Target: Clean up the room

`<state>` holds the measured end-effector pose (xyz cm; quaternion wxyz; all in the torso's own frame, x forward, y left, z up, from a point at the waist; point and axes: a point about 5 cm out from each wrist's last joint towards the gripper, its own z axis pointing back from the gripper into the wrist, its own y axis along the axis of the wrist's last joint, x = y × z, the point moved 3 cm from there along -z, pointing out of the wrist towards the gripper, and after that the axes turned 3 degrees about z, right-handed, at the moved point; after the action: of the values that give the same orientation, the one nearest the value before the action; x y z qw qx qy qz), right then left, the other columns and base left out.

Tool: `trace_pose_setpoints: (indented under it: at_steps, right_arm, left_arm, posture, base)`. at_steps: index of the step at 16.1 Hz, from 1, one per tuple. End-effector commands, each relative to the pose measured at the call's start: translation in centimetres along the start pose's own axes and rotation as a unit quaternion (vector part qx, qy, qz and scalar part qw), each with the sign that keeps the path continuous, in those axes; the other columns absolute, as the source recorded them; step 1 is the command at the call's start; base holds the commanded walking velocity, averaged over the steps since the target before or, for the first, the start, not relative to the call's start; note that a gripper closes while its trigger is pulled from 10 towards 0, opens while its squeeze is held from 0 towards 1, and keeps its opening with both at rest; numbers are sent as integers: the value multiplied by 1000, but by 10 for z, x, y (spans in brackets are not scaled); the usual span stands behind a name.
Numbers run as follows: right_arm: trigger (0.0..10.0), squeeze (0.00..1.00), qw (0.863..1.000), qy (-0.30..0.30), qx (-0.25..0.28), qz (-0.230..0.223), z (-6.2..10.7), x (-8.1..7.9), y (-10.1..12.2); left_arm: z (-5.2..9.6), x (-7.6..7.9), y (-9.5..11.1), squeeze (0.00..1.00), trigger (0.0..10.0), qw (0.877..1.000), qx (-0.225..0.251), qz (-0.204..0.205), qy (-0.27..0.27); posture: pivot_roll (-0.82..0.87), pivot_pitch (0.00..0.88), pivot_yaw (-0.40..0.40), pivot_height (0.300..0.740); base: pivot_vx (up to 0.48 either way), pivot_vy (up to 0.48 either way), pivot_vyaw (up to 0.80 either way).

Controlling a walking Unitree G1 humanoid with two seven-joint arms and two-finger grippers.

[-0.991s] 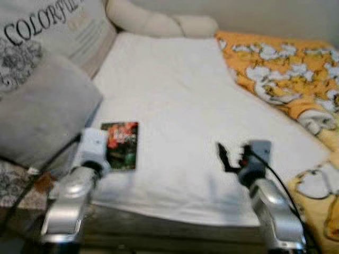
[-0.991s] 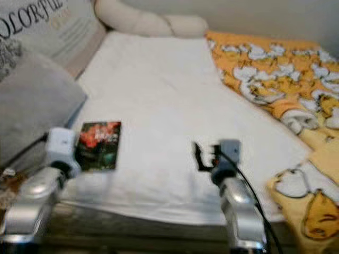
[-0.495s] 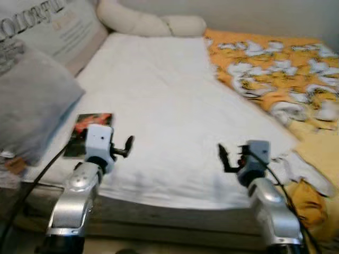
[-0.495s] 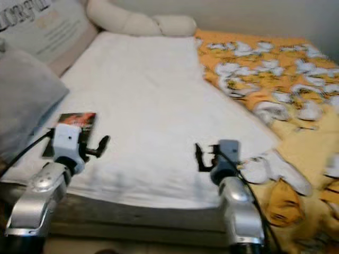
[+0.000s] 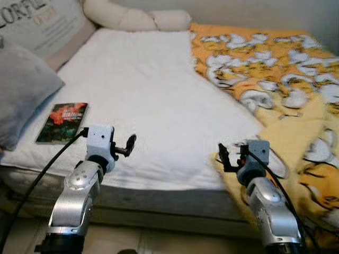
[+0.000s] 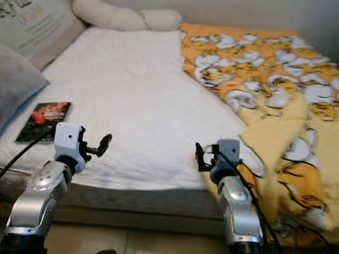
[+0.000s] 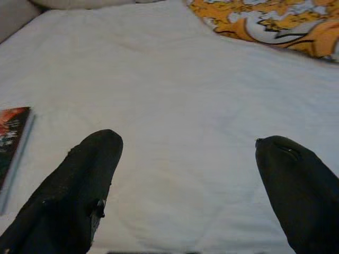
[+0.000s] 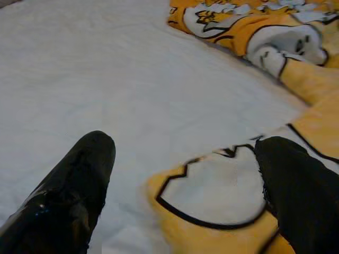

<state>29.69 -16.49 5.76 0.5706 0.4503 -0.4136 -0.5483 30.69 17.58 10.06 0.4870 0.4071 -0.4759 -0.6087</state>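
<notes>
Bedroom in a home: bed (image 5: 143,100) w/ white sheet, orange patterned blanket (image 5: 275,79) crumpled on the robot's right side, grey pillow (image 5: 21,92) and printed cushion (image 5: 42,24) at left, cream bolster (image 5: 132,18) by the far wall, book (image 5: 62,123) lying near the mattress edge.

The grey-white pillow (image 5: 39,24) at the head of the bed, behind the grey cushion (image 5: 21,92), carries large dark capitals cut off by the picture's edge; the letters "ORFL" can be made out, with a smaller line under them too blurred to read. The book (image 5: 62,123) just beside the grey cushion has a white title on its cover, too small to read.
</notes>
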Motion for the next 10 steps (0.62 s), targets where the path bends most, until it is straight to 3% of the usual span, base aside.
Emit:
trace_pose_setpoints:
  at_steps: [1,4,8,10]
  right_arm:
    - [10000,0,1000,3,4,-4,-2,-3,4]
    - [10000,0,1000,5,-2,17,-4,-5,2]
    - [10000,0,1000,-9,2,8,-8,-1,7]
    - [10000,0,1000,4,0,21,-12,-9,6]
  left_arm:
    - [2,-1,2,0,10000,1000,1,-9,-6]
    - [2,-6,2,0,10000,1000,2,1,0]
    - [0,-7,3,0,10000,1000,-1,-3,-6]
    - [-3,-12,9,0,10000,1000,2,-14,-3]
  posture:
    - [90,0,-12,740]
    - [66,0,-1,740]
    - [86,0,-2,740]
    - [84,0,7,740]
  base:
    - [0,0,0]
    - [0,0,0]
    - [0,0,0]
    - [270,0,0]
